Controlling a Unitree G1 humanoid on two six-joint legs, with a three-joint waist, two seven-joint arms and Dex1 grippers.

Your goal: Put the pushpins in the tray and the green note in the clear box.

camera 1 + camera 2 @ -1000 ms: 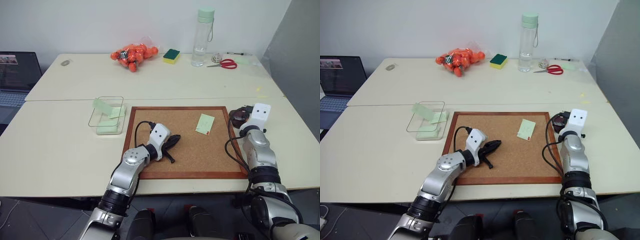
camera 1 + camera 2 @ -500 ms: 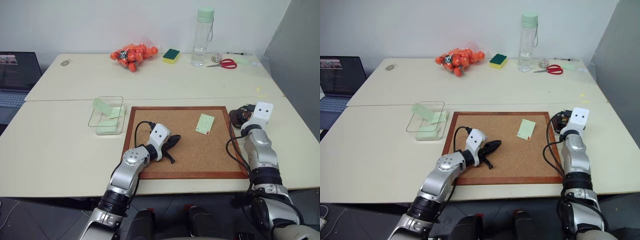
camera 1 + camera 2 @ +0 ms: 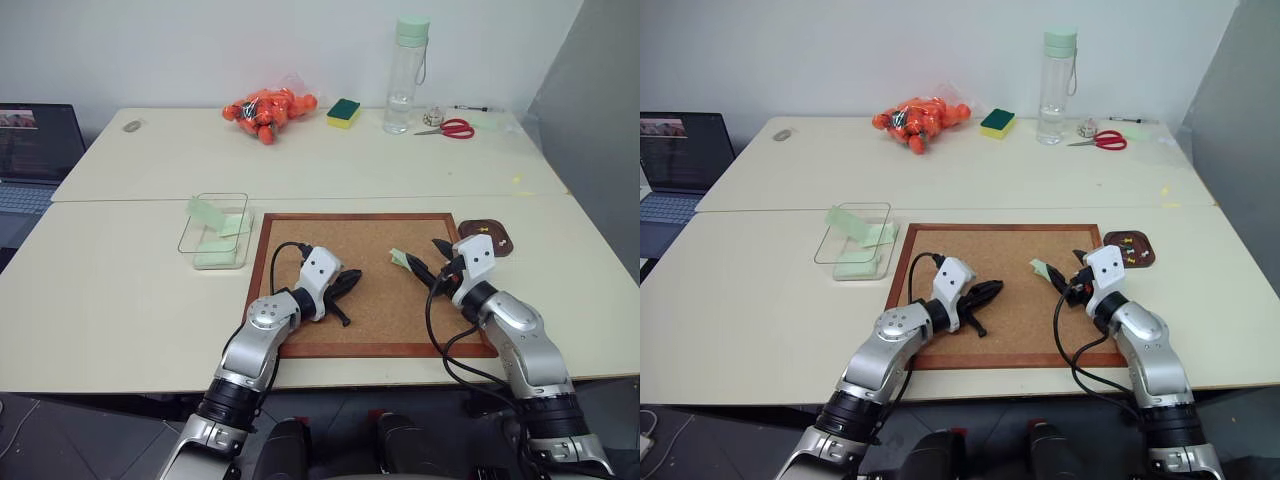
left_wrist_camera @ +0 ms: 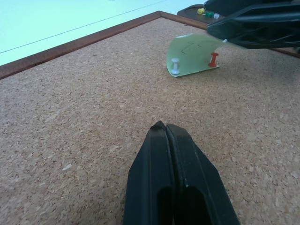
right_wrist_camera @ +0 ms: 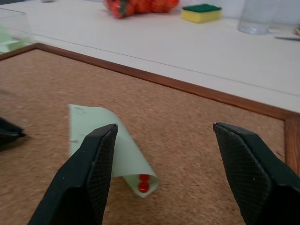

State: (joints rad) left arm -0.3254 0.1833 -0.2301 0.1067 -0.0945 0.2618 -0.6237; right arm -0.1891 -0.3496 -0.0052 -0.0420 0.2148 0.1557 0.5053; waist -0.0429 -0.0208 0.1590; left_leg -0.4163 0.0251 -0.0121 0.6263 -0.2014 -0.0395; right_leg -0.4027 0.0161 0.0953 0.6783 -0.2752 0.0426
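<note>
Our right gripper [image 5: 161, 168], jaws wide, could crumple the green note [image 5: 110, 143] before pulling its red pushpin [image 5: 143, 184] at 6 o'clock; left gripper [image 4: 165, 129] closed, empty.

A cork board [image 3: 360, 300] lies on a pale tabletop [image 3: 120, 280] (far edge: bagged orange items [image 3: 268, 108], sponge [image 3: 343, 112], bottle [image 3: 405, 75], red scissors [image 3: 447, 127]).

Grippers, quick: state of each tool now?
Left gripper: closed, holding nothing, over the cork board.
Right gripper: open, holding nothing, at the green note.
</note>
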